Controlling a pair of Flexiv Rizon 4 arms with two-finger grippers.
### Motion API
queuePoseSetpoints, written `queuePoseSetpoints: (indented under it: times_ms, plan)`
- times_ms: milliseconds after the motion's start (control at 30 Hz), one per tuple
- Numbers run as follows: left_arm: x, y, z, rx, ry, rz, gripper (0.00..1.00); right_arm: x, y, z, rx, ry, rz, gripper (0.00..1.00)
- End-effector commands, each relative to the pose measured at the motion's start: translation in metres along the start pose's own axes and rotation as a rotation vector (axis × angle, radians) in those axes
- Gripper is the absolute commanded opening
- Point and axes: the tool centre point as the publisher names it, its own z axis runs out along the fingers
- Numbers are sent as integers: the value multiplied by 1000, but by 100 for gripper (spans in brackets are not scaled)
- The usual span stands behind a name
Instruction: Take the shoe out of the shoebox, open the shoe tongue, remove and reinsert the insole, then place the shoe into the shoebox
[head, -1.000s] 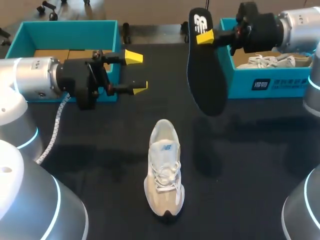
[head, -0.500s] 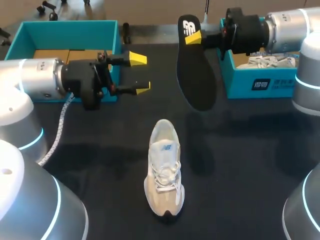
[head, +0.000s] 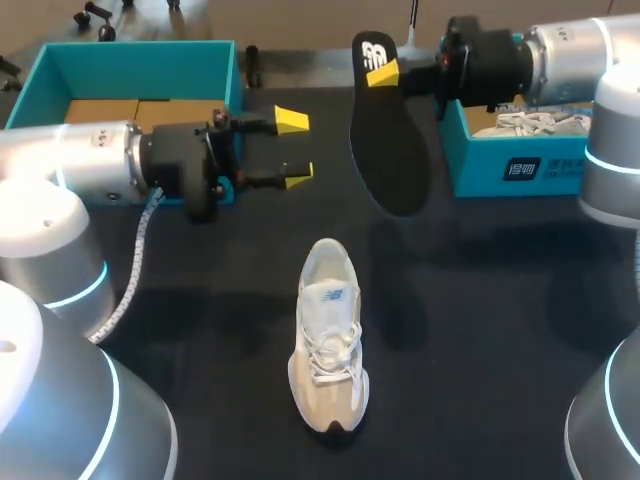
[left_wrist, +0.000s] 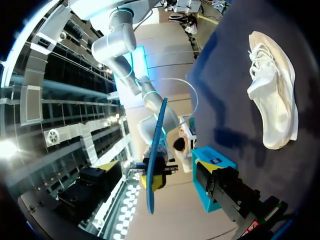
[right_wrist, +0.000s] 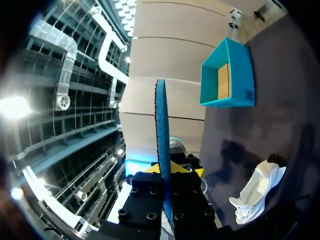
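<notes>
**Insole is out, still has to go back in**

The shoe (head: 328, 335) is out of its box. It lies flat on the dark counter (head: 480, 300), in the middle and on the near side. Its toe points to the near edge and its open top points to the far side. The laces look loose, but I cannot tell how far the tongue is pulled open.

The insole (head: 385, 140) is out of the shoe too. The right end effector (head: 383, 72) has its two fingers pressed on the insole's heel end, one on each side. The dark insole hangs down from there in the air, on the far side of the shoe and a little to the right. It does not touch the shoe or the counter.

The left end effector (head: 290, 148) is wide open and has nothing in it. It hangs over the counter to the left of the insole, and its tips point at the insole.

There are two blue boxes at the far side. The left shoebox (head: 130, 60) shows only its brown floor. The right shoebox (head: 520, 165) has another pale shoe (head: 530, 122) inside.

So I think the job is about half done. The shoe is out and the insole is out. What is left is to slide the insole back into the shoe and then put the shoe in a shoebox.
</notes>
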Motion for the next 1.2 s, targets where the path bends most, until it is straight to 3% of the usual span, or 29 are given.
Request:
queuePoseSetpoints:
  times_ms: [33, 200, 800, 833, 1000, 1067, 1200]
  plan:
    - [1, 4, 17, -9, 1, -14, 100, -6, 10, 6, 10, 4, 15, 0]
    - [2, 8, 25, -14, 2, -33, 100, -15, 17, 11, 26, 13, 55, 0]
    - [13, 23, 59, -57, 19, -64, 100, -15, 17, 11, 26, 13, 55, 0]
    - [13, 24, 60, -58, 19, -65, 91, -15, 17, 11, 26, 13, 55, 0]
    - [11, 26, 65, -63, 13, -71, 72, -15, 17, 11, 26, 13, 55, 0]
    - [10, 26, 67, -64, 11, -71, 59, -15, 17, 11, 26, 13, 55, 0]
    - [7, 28, 69, -64, 6, -66, 49, -15, 17, 11, 26, 13, 55, 0]
